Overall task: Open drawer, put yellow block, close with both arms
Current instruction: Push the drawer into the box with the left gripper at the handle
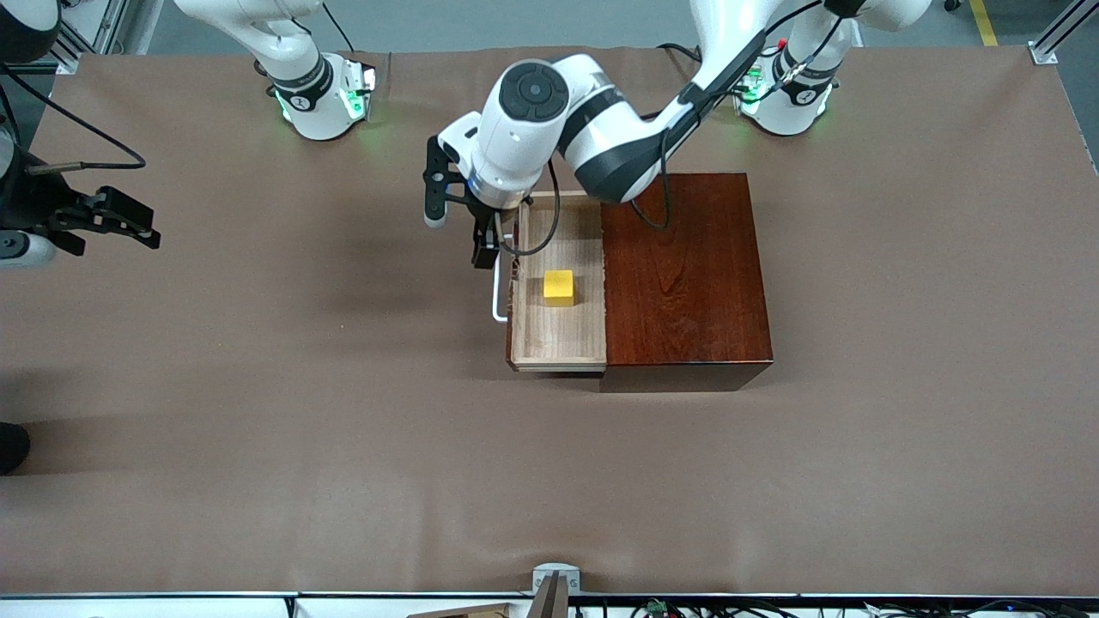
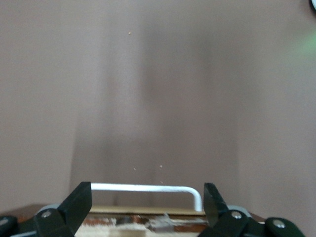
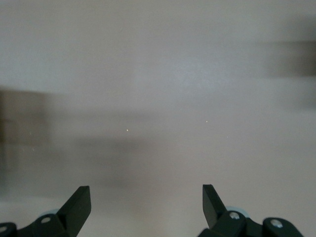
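My left pincer (image 1: pixel 459 230) hangs spread by the white handle (image 2: pixel 148 188) of the pulled-out drawer (image 1: pixel 558 343), seemingly not touching it. The yellow block (image 1: pixel 558 287) sits inside. My right pincer (image 1: pixel 116 219), spread too, waits over the tabletop (image 1: pixel 343 429).

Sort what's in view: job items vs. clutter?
Job:
- drawer, pulled open, white handle
- yellow block, lying in the drawer
- dark wooden box
- left gripper, open, over the handle
- right gripper, open, waiting at the right arm's end of the table

Lying about:
- nothing loose on the brown table cover
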Robot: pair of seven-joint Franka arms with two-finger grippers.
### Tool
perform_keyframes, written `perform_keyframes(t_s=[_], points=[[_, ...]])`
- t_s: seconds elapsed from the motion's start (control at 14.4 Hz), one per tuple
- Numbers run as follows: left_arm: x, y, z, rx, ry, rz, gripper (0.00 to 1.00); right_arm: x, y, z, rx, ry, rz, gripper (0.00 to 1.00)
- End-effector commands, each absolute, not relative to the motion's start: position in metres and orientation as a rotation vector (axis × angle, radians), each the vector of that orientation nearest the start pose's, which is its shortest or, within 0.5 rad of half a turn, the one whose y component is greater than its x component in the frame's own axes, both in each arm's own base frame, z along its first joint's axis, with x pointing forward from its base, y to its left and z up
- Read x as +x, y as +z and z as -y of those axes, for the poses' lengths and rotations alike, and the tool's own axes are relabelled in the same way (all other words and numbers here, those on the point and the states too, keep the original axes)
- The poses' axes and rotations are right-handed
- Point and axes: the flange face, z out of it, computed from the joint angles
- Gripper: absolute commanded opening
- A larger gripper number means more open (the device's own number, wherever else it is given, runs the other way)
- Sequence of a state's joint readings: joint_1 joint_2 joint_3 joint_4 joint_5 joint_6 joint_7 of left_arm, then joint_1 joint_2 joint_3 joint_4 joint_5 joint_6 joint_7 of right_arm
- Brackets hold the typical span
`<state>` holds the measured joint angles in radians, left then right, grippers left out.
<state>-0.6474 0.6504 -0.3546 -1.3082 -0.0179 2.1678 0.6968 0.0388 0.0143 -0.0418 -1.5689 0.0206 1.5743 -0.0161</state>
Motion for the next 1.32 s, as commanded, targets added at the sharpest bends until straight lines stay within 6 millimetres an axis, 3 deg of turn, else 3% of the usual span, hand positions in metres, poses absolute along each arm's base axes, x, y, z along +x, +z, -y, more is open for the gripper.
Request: perform_keyframes(t_s=[0.0, 0.21, 0.28, 0.49, 1.11, 1.25], points=[[0.476, 0.359, 0.599, -2.265, -0.385, -2.463, 1.00, 0.553, 0.624, 0.001, -3.118, -0.032, -0.120, 1.00], [0.473, 0.341, 0.601, -2.231, -0.340, -2.436, 1.00, 0.552, 0.627, 0.010, -3.120, -0.028, -0.206, 1.00], [0.473, 0.338, 0.600, -2.229, -0.330, -2.430, 1.00, 0.553, 0.627, 0.020, -3.117, -0.028, -0.225, 1.00], [0.474, 0.335, 0.597, -2.243, -0.306, -2.415, 1.00, 0.555, 0.629, 0.025, -3.117, -0.042, -0.230, 1.00], [0.492, 0.326, 0.561, -2.205, -0.048, -2.328, 1.00, 0.558, 0.628, 0.023, -3.119, -0.035, -0.223, 1.00], [0.505, 0.334, 0.543, -2.220, -0.012, -2.272, 1.00, 0.557, 0.629, 0.025, -3.119, -0.038, -0.228, 1.00]])
